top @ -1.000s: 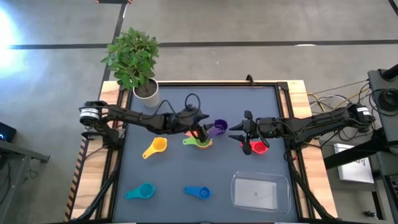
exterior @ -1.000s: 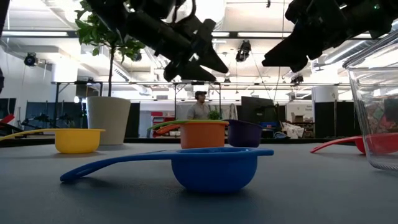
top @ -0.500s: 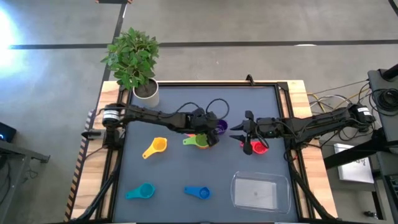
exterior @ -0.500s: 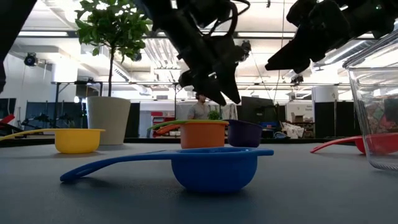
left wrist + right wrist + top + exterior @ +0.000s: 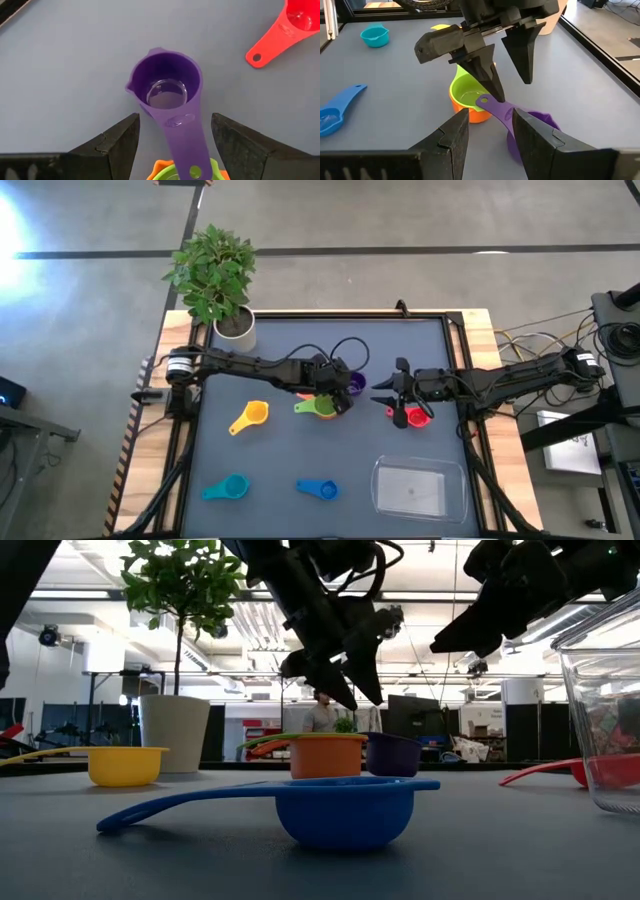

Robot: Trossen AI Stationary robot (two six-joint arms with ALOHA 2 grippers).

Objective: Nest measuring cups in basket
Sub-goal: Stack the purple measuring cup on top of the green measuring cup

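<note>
Left gripper [image 5: 172, 145] hangs part open, empty, straddling the purple cup's [image 5: 167, 91] handle, which lies over the green cup [image 5: 470, 92] nested in the orange cup [image 5: 472, 113]; probably lining up a pinch. Right gripper [image 5: 490, 131], also open and empty, waits at its 3 o'clock by the red cup [image 5: 415, 418]. Seven cups, one each including yellow [image 5: 251, 415], teal [image 5: 227, 487], blue [image 5: 318, 490]; one basket [image 5: 418, 486] at 5 o'clock.

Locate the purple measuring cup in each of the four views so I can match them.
High view: purple cup at table centre, under the left gripper.
Low view: purple cup right of the orange cup.
Left wrist view: centre.
Right wrist view: lower centre.
Shared landmark: the orange cup beside it.
</note>
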